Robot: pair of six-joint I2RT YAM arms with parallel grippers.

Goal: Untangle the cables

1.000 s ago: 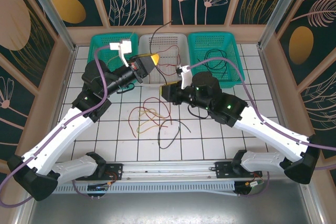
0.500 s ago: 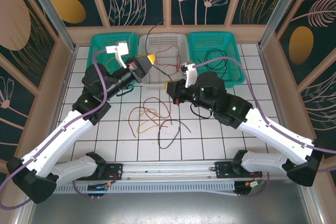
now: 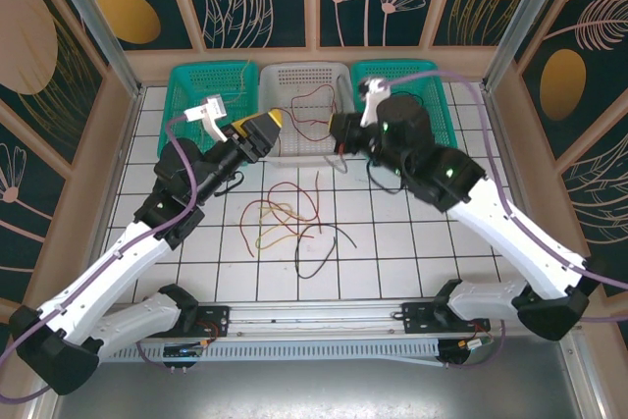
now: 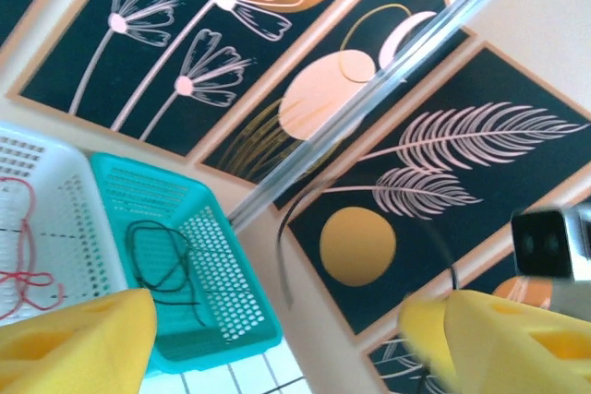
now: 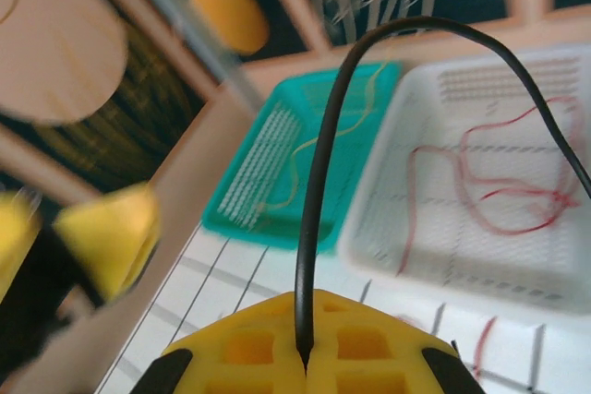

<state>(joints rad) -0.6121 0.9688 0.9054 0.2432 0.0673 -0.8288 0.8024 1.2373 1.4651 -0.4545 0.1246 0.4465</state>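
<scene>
The right gripper is pressed together on a black cable and pinches it tight. The left gripper is spread wide apart. In the top view, a tangle of red, yellow and black cables lies on the white tiles in the middle. At the top, a red cable lies in the white basket — and a yellow cable in the green basket beside it.

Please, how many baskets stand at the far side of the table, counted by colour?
teal baskets: 2 (left one, right one)
white basket: 1
total: 3
</scene>
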